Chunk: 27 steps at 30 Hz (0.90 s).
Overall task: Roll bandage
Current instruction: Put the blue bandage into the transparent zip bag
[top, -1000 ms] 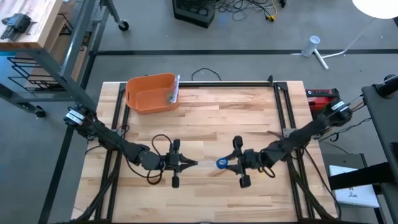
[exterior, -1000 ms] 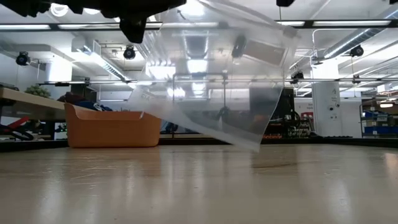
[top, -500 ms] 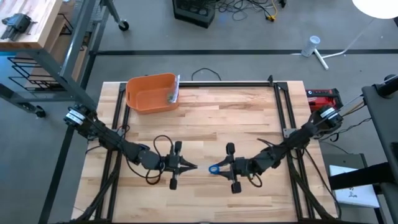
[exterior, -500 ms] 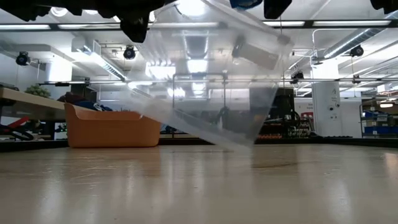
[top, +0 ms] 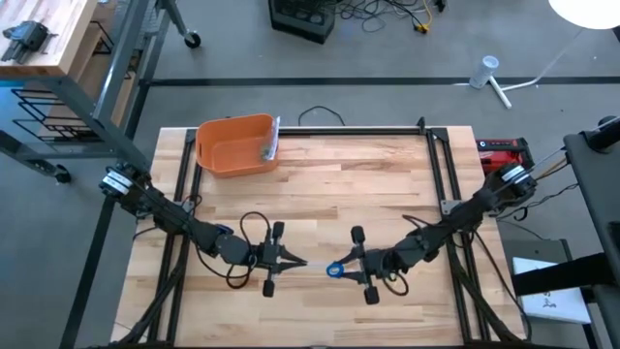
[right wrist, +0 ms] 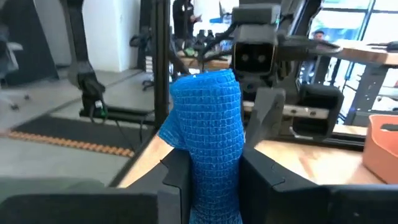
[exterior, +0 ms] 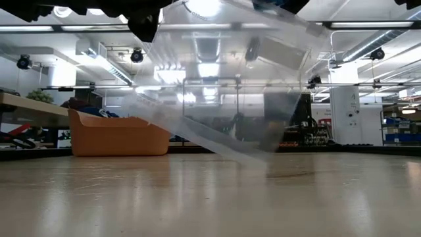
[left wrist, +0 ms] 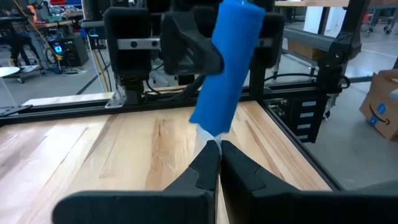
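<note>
Working mid-table, above the wooden table (top: 320, 194), with the two claws facing each other and nearly tip to tip. Gripping a blue bandage roll (right wrist: 208, 134) in the right gripper (top: 341, 269), fingers clenched on either side of it, roll held clear of the boards. Pinching a thin pale strip (top: 312, 265) in the left gripper (top: 294, 262), fingers (left wrist: 239, 165) pressed together on the end that is running up into the roll; judging this to be the bandage's loose tail, or a clear film trailing from it, as hinted by the transparent sheet (exterior: 217, 92) hanging in the low view. Looking mostly wound already, with only a short stretch spanning between the claws. Remaining, by this reading: taking up that last tail and setting the roll down, possibly in the orange bin (top: 235, 145) sitting well apart at the far left of the table.
</note>
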Available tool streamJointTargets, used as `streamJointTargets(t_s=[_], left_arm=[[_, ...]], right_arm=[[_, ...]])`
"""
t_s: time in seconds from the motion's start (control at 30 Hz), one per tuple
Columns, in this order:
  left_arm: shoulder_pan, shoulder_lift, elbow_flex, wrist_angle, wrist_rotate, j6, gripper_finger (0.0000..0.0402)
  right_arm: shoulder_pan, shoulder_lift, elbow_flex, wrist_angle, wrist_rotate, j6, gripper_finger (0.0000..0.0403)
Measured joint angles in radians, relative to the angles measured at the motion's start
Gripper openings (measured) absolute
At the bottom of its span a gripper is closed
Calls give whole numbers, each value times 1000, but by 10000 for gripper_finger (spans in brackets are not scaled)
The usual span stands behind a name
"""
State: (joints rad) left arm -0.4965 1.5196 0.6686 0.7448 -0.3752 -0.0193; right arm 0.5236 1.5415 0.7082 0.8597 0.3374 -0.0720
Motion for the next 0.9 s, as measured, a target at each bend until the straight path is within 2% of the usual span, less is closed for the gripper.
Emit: streamJointTargets(t_s=[0.3, 0.7, 0.9], left_arm=[[0, 0, 3, 3, 5, -10, 0], [0, 0, 4, 4, 140, 8, 0], [0, 0, 4, 50, 130, 7, 0]], right_arm=[[-10, 51, 53, 6, -1, -54, 88], [-37, 124, 159, 3, -8, -136, 87], [-35, 124, 186, 5, -32, -58, 88]])
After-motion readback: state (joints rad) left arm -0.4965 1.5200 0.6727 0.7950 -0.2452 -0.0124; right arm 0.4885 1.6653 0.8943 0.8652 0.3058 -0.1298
